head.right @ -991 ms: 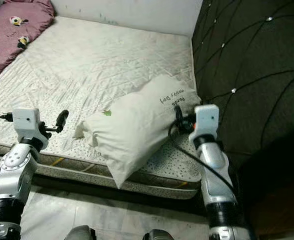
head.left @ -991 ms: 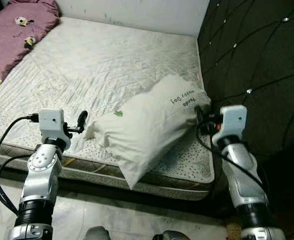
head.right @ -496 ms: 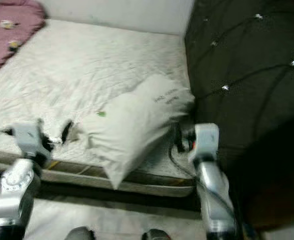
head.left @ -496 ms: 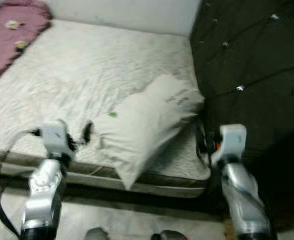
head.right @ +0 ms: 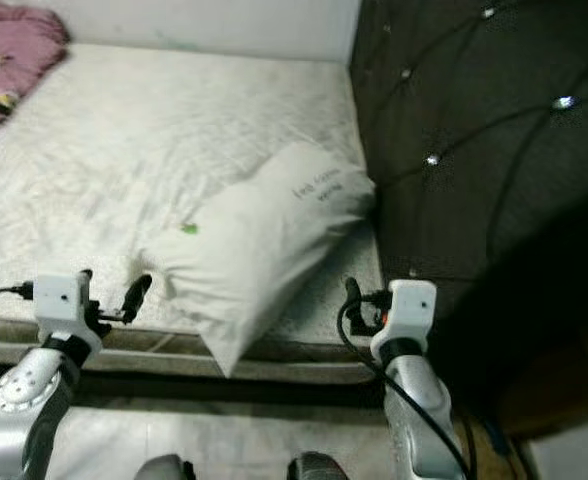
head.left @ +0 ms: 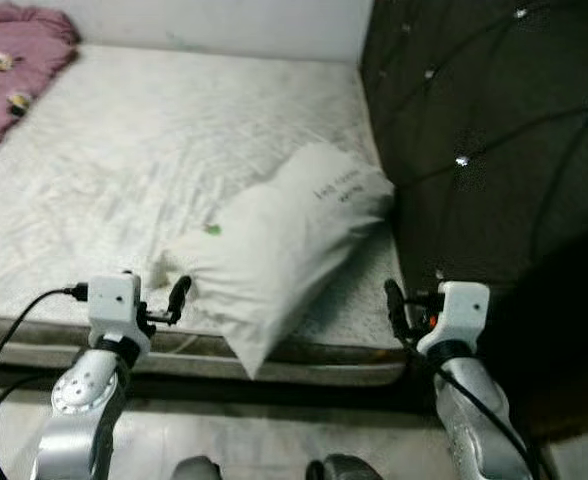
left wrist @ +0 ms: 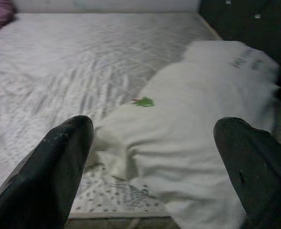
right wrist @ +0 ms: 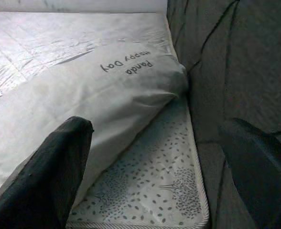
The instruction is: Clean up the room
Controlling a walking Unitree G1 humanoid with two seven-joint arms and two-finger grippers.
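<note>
In the left eye view, we see a white pillow [head.left: 279, 235] lying on the bed [head.left: 124, 160], near its front edge and close to the dark padded headboard [head.left: 494, 130]. The long axis of the pillow runs diagonally: one end points up toward the headboard, and the other end, a corner, hangs a little over the front edge of the mattress. A pink blanket [head.left: 9, 65] lies in the far corner on our left. Our left gripper [head.left: 179, 296] is just beside the low end of the pillow and our right gripper [head.left: 394, 305] stands apart from it, over the front corner of the mattress.

In the right eye view, the scene is the same, and neither gripper holds anything.

In the left wrist view, the fingers [left wrist: 59, 162] are spread wide, and the pillow with a small green mark [left wrist: 143, 101] lies between and beyond them.

In the right wrist view, the fingers [right wrist: 54, 171] are also spread wide. The printed end of the pillow rests against the headboard, and the dotted mattress cover [right wrist: 150, 186] is under it.

We judge that the step in hand is the retreat from the pillow. The next move calls for keeping both grippers clear of it, so that we can leave it lying where it is.
</note>
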